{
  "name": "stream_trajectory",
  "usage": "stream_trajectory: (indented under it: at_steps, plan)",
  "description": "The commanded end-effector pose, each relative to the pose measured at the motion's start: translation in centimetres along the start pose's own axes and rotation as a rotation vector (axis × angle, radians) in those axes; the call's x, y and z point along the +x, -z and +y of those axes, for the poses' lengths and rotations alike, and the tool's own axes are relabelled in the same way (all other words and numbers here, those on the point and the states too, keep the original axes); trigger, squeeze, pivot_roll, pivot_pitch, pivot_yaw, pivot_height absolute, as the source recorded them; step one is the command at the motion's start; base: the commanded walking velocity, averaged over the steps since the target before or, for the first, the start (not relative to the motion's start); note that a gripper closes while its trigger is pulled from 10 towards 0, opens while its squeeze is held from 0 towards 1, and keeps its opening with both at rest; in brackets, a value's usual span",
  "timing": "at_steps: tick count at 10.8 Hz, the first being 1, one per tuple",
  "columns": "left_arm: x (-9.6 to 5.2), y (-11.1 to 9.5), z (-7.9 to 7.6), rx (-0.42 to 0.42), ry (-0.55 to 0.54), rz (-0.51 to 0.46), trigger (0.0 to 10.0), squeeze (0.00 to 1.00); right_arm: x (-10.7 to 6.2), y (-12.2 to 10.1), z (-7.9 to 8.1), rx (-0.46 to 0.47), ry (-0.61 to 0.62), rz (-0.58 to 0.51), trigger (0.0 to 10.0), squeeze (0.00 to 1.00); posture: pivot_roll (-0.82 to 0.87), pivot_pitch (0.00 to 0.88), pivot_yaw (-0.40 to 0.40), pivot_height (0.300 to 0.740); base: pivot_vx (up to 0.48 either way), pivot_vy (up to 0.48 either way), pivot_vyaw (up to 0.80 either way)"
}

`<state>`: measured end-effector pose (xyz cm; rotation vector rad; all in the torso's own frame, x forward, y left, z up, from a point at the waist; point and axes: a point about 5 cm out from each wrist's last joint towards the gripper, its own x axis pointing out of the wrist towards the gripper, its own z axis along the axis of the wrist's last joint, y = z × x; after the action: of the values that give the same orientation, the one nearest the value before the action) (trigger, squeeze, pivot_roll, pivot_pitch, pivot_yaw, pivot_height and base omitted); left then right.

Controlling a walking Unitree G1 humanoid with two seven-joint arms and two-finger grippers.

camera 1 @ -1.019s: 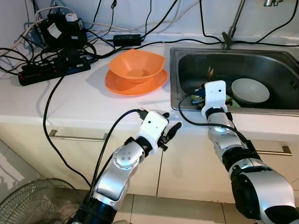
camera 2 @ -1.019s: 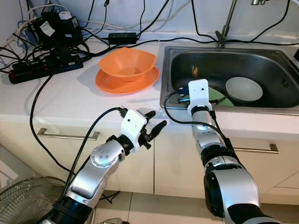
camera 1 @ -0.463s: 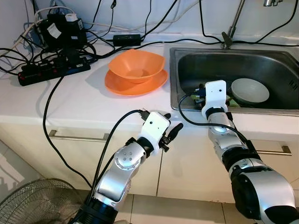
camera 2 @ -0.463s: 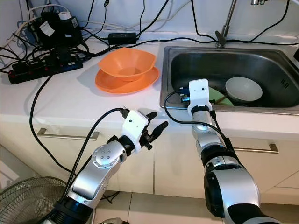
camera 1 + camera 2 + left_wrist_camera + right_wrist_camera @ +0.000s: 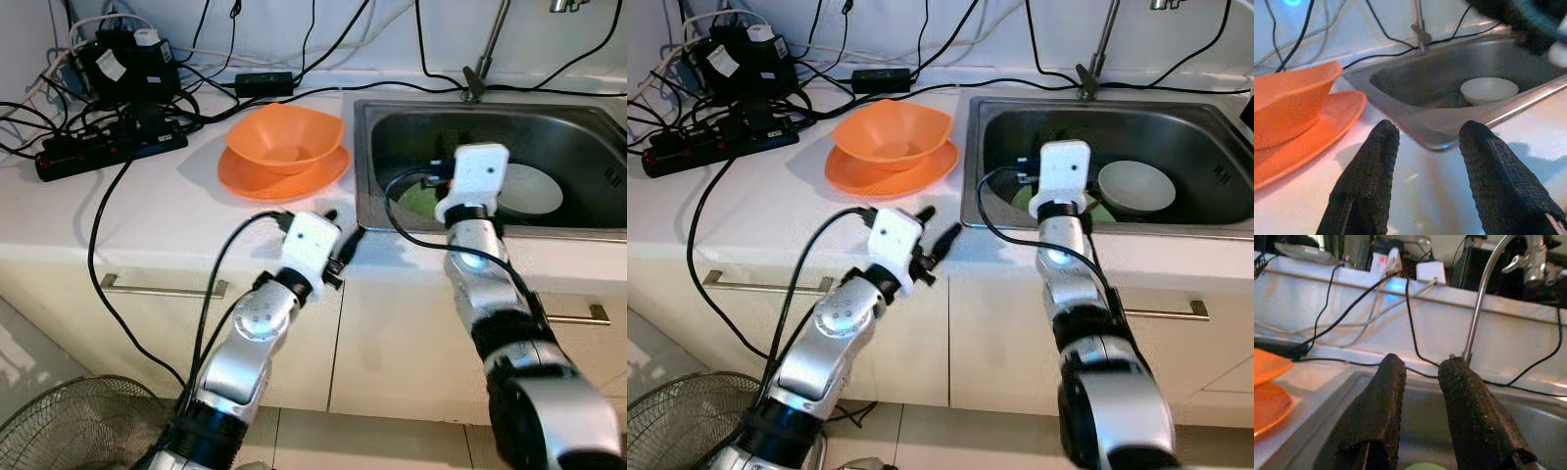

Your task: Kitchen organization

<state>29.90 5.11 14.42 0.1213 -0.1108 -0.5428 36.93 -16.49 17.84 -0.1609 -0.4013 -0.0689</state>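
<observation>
Dishes are in two spots: one white ceramic bowl (image 5: pixel 526 189) lies in the stainless steel sink (image 5: pixel 392 132), and one orange plastic bowl (image 5: pixel 286 135) sits nested on one round orange plate (image 5: pixel 245 180) on the white countertop (image 5: pixel 147 211). The left gripper (image 5: pixel 343 245) hovers over the counter edge beside the sink rim, its two textured black fingers (image 5: pixel 1369 178) spread with nothing between them. The right gripper (image 5: pixel 1418 416) is raised over the basin, fingers parted and empty, facing the curved metal faucet (image 5: pixel 1484 289). One black power strip (image 5: pixel 108 149) with tangled cables lies at the counter's far left.
</observation>
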Motion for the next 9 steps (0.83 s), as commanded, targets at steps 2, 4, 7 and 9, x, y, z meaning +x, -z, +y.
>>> stream_trajectory:
  at_steps: [2, 4, 7, 9]
  plan:
    - [0.4, -0.4, 1.1, 0.016, -0.075, -0.024, 10.0, 0.00, -1.3, -0.2, 0.4, 0.027, -0.019, -0.012, 10.0, 0.00, 0.08, 0.000, 0.035, 0.740, 0.000, 0.000, 0.00]
    - [0.6, -0.4, 2.0, 0.020, -0.131, -0.040, 10.0, 0.00, -4.0, 0.9, 1.2, 0.048, -0.051, 0.042, 10.0, 0.00, 0.06, 0.000, 0.037, 0.740, 0.000, 0.000, 0.00]
    - [0.8, -0.8, 2.9, 0.034, -0.163, -0.062, 10.0, 0.00, -6.4, 2.2, 2.3, 0.073, -0.074, 0.105, 10.0, 0.00, 0.06, 0.000, 0.043, 0.740, 0.000, 0.000, 0.00]
    - [1.2, -1.8, 3.4, 0.038, -0.194, -0.108, 10.0, 0.00, -6.4, 2.0, 2.9, 0.090, -0.074, 0.128, 10.0, 0.00, 0.06, 0.000, 0.046, 0.740, 0.000, 0.000, 0.00]
